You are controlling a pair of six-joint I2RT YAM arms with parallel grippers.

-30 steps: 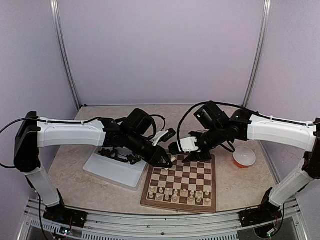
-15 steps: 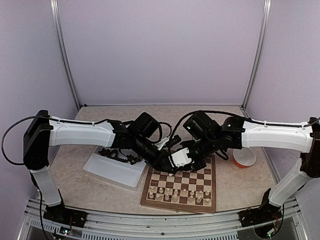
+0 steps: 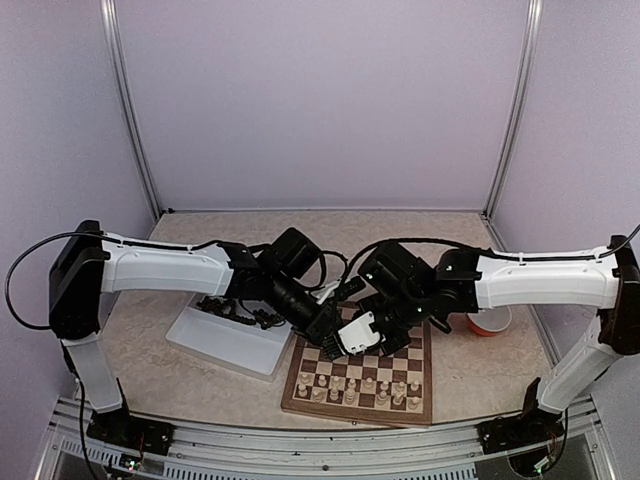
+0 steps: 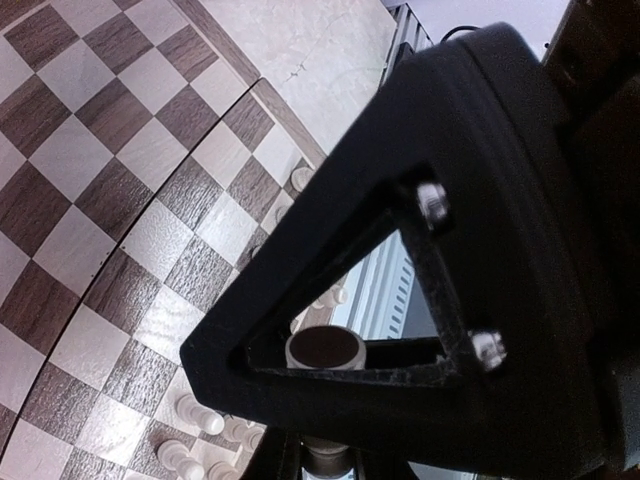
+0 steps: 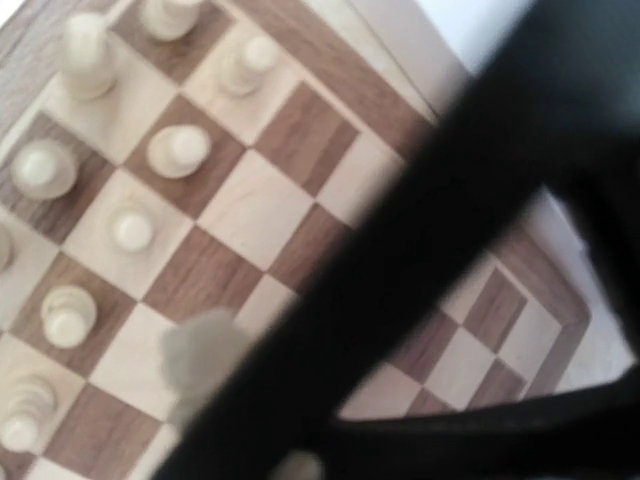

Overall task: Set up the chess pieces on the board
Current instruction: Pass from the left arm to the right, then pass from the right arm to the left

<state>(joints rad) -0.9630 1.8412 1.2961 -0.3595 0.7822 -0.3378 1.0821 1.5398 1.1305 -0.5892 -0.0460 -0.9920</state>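
Observation:
The wooden board (image 3: 400, 352) lies at the near middle of the table, with cream pieces (image 3: 360, 388) standing in its two near rows. My left gripper (image 3: 333, 328) hangs over the board's far-left squares. In the left wrist view it (image 4: 328, 455) is shut on a cream piece (image 4: 325, 347), whose dark felt base shows through a black triangular finger frame. My right gripper (image 3: 352, 340) is right against the left one; I cannot see how its jaws stand. The right wrist view is blurred, with a black finger (image 5: 420, 250) across the board (image 5: 250, 210) and cream pieces (image 5: 178, 148).
A white tray (image 3: 225, 345) stands left of the board with dark pieces (image 3: 240, 310) in it. An orange bowl (image 3: 488, 318) sits to the right of the board. Both arms cross above the board's far half.
Both grippers have come together and lower over the board's far-left squares. The right gripper moved left and nearer; the left one moved slightly right.

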